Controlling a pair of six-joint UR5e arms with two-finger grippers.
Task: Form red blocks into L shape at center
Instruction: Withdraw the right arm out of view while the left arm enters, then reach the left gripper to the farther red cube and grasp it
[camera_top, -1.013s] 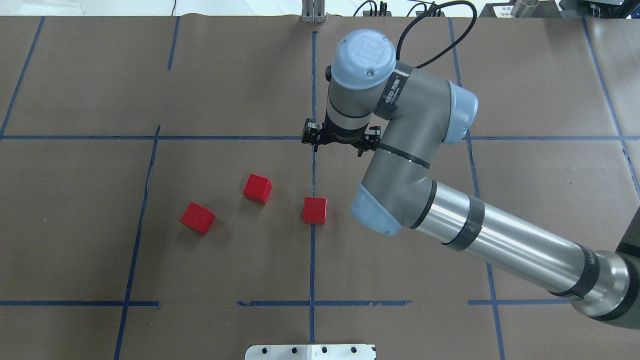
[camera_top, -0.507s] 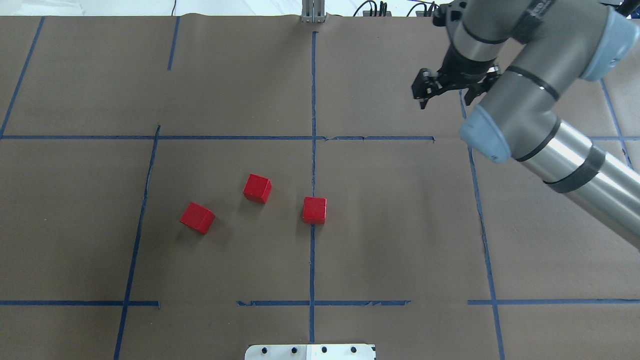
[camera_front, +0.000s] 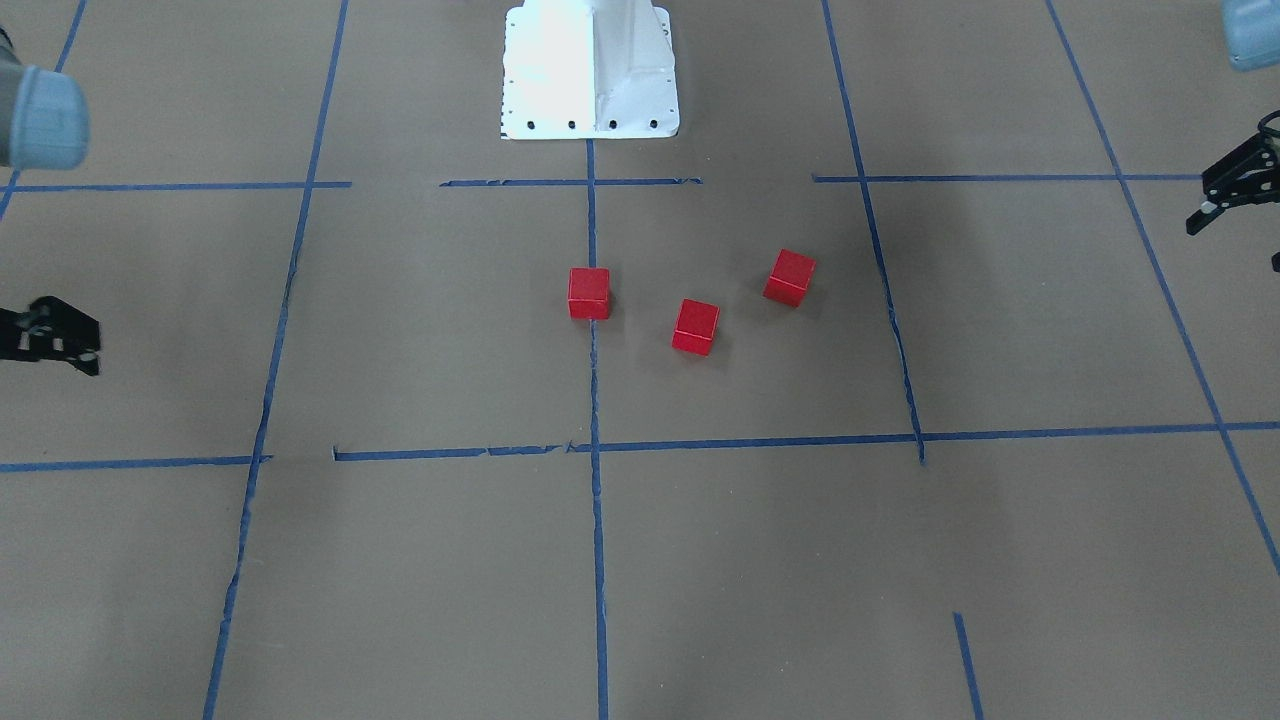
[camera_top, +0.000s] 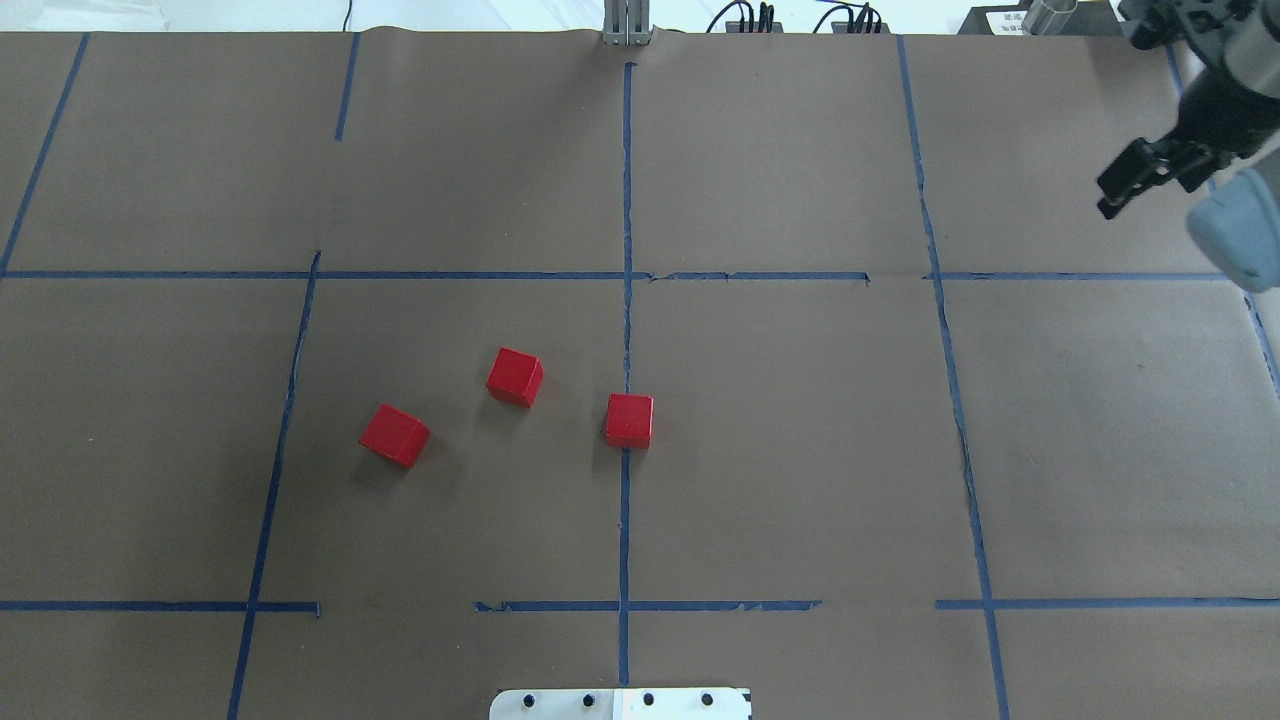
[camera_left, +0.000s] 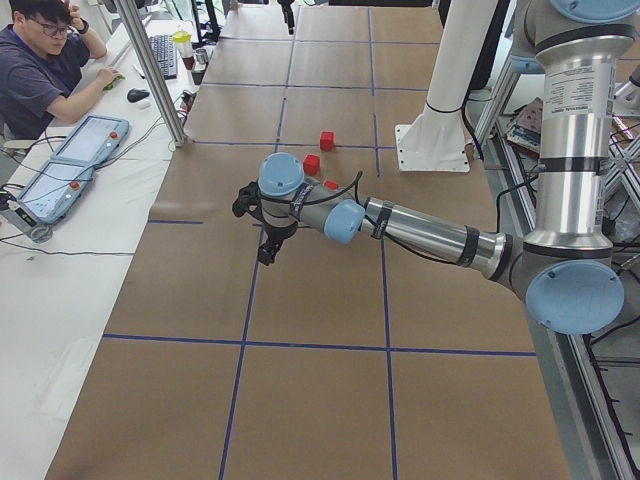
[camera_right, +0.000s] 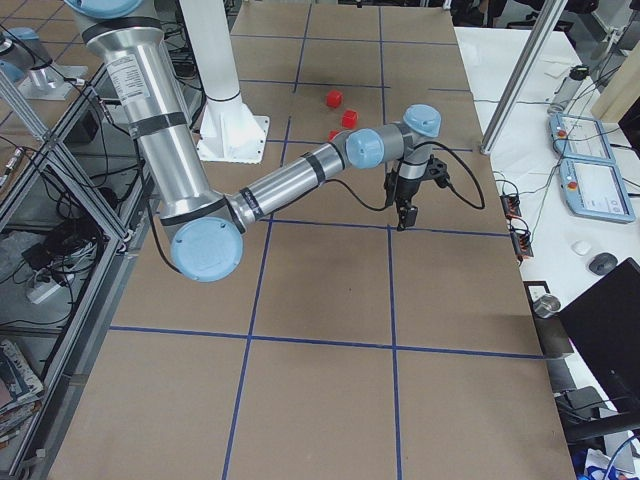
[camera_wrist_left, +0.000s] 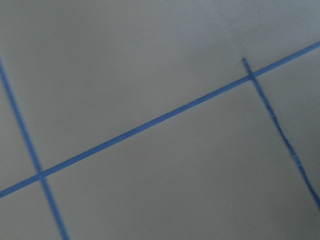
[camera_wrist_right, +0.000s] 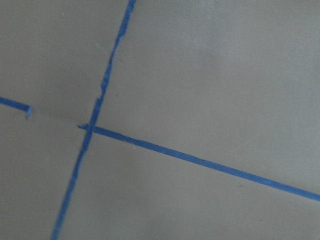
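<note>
Seeing three small matte red cubes (camera_top: 515, 377) skewed, we risk corner grabs twisting them — left gripper (camera_front: 1232, 195), right gripper (camera_top: 1135, 185) empty, spread.

The right arm (camera_right: 290, 182) stretches out low and almost level from its upright shoulder column. Its wrist bends down, so the right gripper (camera_top: 1150, 182) hangs at the upper right edge of the overhead view, with fingers spread apart and nothing between them. The left arm (camera_left: 425, 230) is stretched out in the same manner on the opposite side, and the left gripper (camera_front: 1236, 238) points down, also spread and empty.
</note>
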